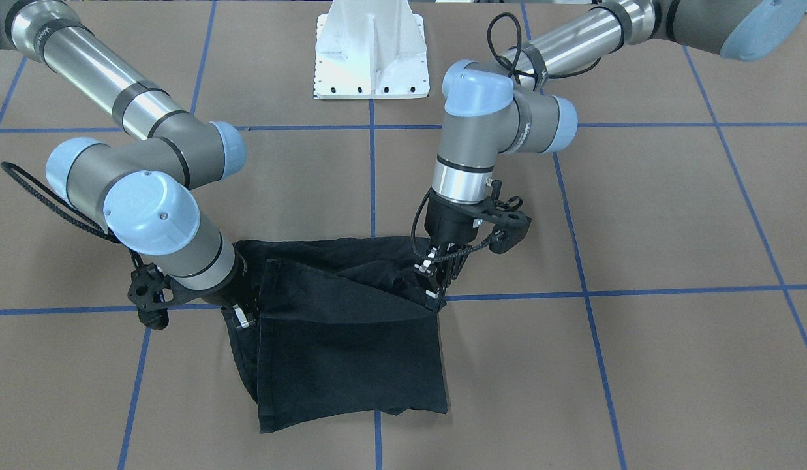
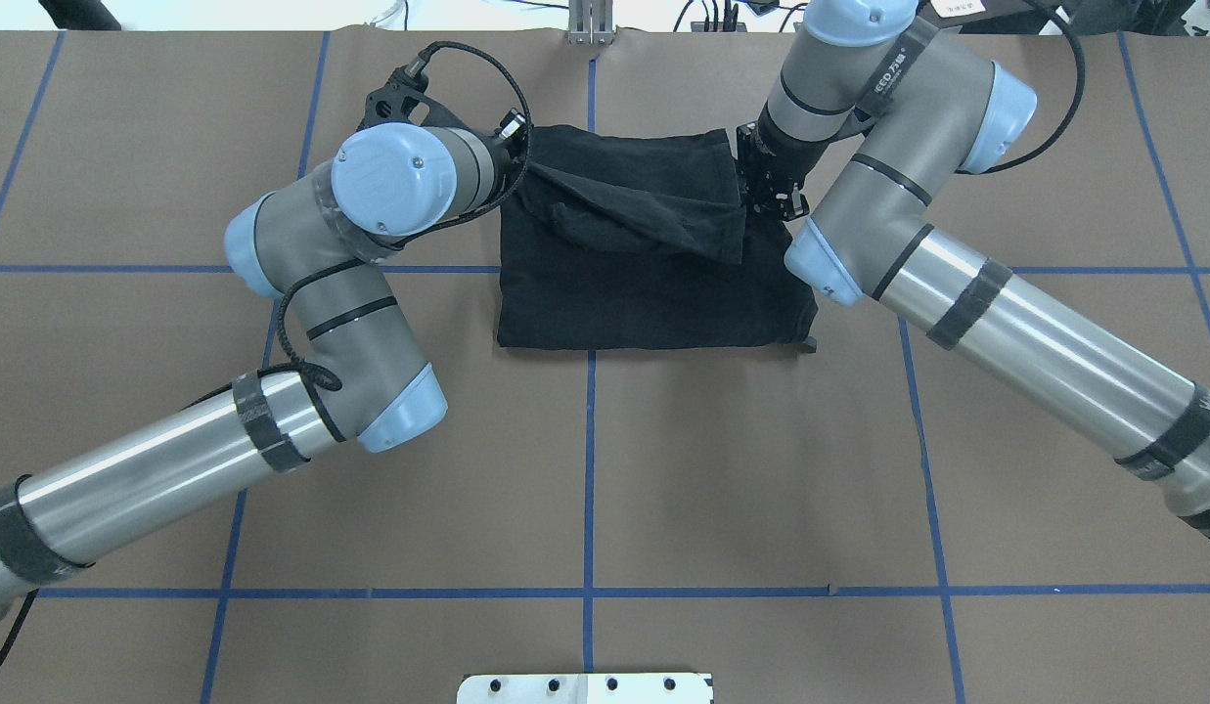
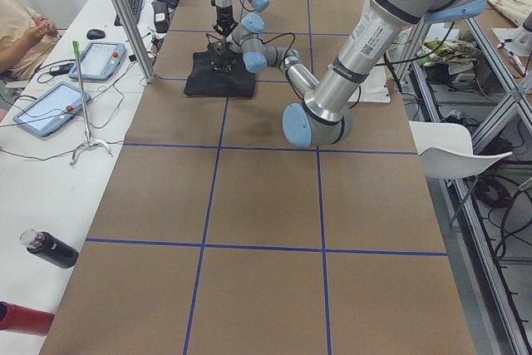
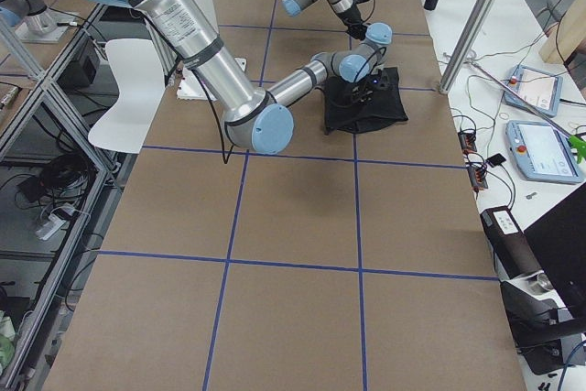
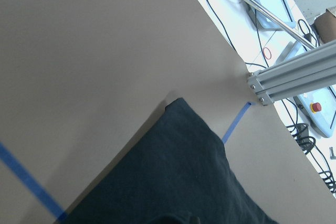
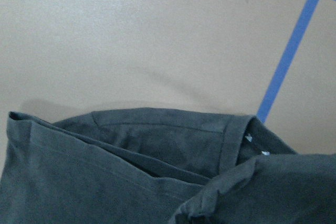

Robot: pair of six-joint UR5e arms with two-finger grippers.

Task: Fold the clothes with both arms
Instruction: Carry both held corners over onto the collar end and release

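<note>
Overhead exterior: a black T-shirt (image 2: 653,303) lies folded into a rough rectangle at 12 o'clock on the brown bench (image 2: 605,469), on the side far from the robot. It sits across a blue tape line (image 2: 589,460).
Shirt surface: only plain black cloth shows.
Flap: the top layer is raised and stretched on a slant between the two claws. It runs from the shirt's 10 o'clock corner to its 3 o'clock edge, and the lower layers lie flat.
Left claw (image 1: 434,292): points down at the shirt's 10 o'clock corner, as the overhead view has it. Its fingers are drawn close together and pinch the cloth edge.
Right claw (image 1: 241,318): sits at the shirt's 2 o'clock edge in the overhead view, mostly hidden under its wrist. From the front its white-tipped fingers sit close together on the hem and grip the cloth.
Left arm (image 2: 174,469): comes in from 8 o'clock with the elbow sharply bent.
Right arm (image 2: 1035,342): comes in from 4 o'clock.
Left wrist view: a black corner rests on the bench with tape just beside it.
Right wrist view: stacked hems and folds lie close below the camera.
White base (image 1: 370,59): stands at 12 o'clock in the front-facing view, apart from the shirt.
</note>
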